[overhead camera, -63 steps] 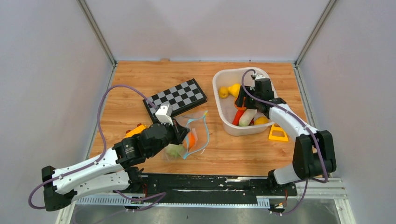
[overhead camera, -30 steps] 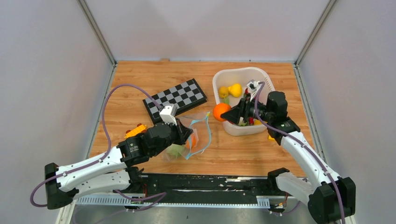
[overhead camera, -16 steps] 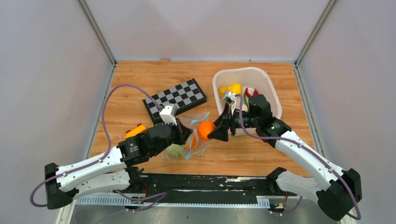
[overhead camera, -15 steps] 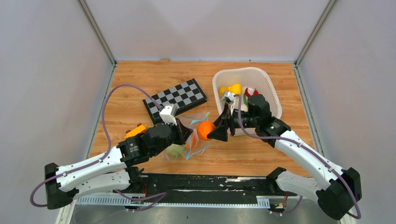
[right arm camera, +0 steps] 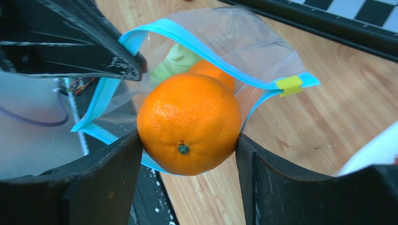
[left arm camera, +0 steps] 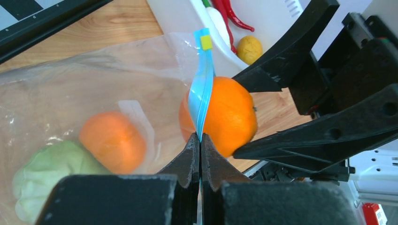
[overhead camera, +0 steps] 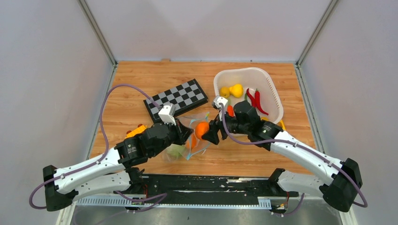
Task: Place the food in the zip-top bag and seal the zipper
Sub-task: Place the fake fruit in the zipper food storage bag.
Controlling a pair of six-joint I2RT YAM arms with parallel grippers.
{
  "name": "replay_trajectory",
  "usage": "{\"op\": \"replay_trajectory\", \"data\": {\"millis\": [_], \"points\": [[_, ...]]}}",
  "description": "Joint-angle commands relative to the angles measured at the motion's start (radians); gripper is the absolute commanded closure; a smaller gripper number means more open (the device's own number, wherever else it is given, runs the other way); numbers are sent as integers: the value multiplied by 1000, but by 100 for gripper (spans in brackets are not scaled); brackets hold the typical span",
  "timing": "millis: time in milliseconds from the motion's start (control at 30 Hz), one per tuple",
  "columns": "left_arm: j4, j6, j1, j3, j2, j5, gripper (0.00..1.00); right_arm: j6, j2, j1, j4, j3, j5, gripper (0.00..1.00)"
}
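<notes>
The clear zip-top bag (overhead camera: pixel 185 140) lies on the table with its mouth held up. My left gripper (left arm camera: pixel 200 139) is shut on the teal-blue zipper (left arm camera: pixel 202 91) strip at the mouth's edge. My right gripper (right arm camera: pixel 188 140) is shut on an orange (right arm camera: pixel 188 123) and holds it at the bag's open mouth, just in front of the zipper (right arm camera: pixel 202 44). In the top view the orange (overhead camera: pixel 201 128) sits between the two grippers. A second orange (left arm camera: pixel 111 140) and a green cabbage (left arm camera: pixel 51 173) lie inside the bag.
A white basket (overhead camera: pixel 244 70) at the back right holds yellow fruit (overhead camera: pixel 236 90) and red peppers (overhead camera: pixel 256 99). A chessboard (overhead camera: pixel 177 97) lies behind the bag. A yellow toy car (overhead camera: pixel 135 131) sits beside the left arm.
My right arm lifted the orange out of the basket and carried it left to the bag's mouth. The left gripper kept its hold on the zipper edge.
</notes>
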Motion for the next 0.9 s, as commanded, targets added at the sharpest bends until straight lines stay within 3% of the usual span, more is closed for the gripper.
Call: {"op": "replay_trajectory", "data": {"millis": [0, 300, 533, 700, 867], "points": [[16, 3, 2, 62, -26, 4, 100, -50, -7, 74, 77, 45, 246, 39], [10, -18, 1, 79, -36, 1, 100, -144, 23, 196, 192, 53, 376, 37], [20, -39, 1, 69, -61, -11, 100, -115, 129, 220, 234, 78, 394, 35], [15, -51, 1, 45, -91, -50, 100, -53, 130, 227, 340, 35, 465, 32], [6, -64, 2, 23, -120, -83, 100, -37, 157, 226, 394, 18, 437, 31]]}}
